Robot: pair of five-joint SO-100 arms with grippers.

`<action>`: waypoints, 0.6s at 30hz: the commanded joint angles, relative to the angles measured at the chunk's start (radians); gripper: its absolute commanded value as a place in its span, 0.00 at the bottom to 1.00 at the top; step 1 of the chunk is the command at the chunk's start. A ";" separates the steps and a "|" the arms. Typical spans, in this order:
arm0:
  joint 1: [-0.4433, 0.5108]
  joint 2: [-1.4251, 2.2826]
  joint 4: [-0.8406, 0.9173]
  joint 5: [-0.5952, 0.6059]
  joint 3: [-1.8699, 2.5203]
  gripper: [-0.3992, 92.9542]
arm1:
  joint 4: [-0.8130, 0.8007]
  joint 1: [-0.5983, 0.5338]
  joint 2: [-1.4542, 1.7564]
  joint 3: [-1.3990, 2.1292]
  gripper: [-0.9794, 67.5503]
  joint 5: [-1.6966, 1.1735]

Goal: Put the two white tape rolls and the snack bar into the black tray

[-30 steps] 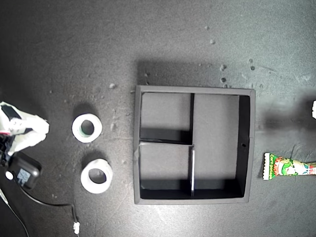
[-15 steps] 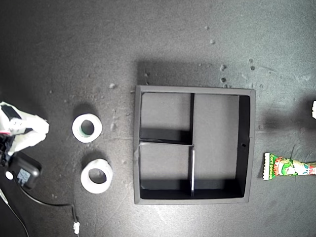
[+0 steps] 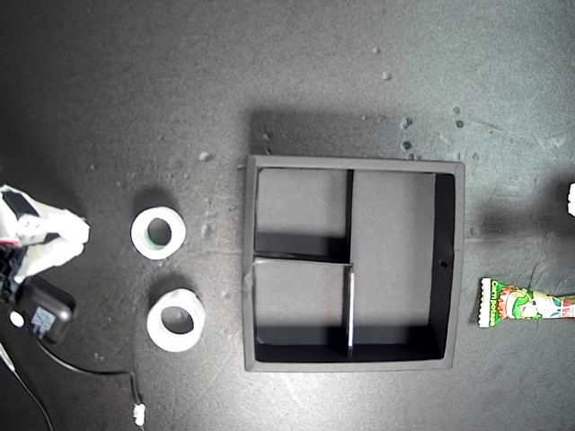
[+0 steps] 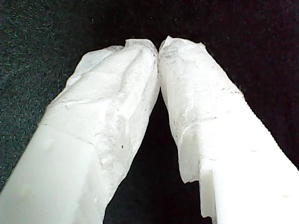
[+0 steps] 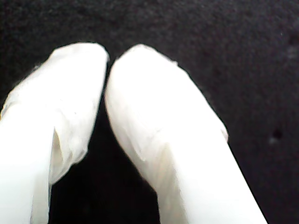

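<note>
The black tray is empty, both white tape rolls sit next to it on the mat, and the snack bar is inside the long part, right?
Not quite. The snack bar is not inside the black tray; it lies on the mat outside it, at the exterior view's right edge. The rest holds: the tray is empty and the two white tape rolls sit on the mat on its other side. The exterior view shows it.

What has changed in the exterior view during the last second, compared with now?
Nothing has visibly changed. The two white tape rolls still lie on the mat at the exterior view's left of the black tray, the snack bar still lies at its right, and the tray's compartments hold nothing.
</note>
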 commanded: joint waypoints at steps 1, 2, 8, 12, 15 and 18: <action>-0.006 0.046 0.037 0.008 0.057 0.01 | 0.002 0.020 0.005 0.012 0.01 -0.325; -0.006 0.046 0.037 0.008 0.057 0.01 | 0.002 0.021 0.005 0.012 0.01 -0.293; -0.006 0.046 0.037 0.008 0.057 0.01 | 0.002 0.035 0.005 0.012 0.01 -0.086; -0.006 0.046 0.037 0.008 0.057 0.01 | -0.018 0.048 0.005 0.012 0.01 -0.043; -0.009 0.046 0.037 -0.107 0.057 0.01 | -0.029 0.060 0.005 0.012 0.01 0.066; -0.043 0.046 0.037 -0.115 0.057 0.01 | -0.071 0.058 0.005 0.012 0.01 0.179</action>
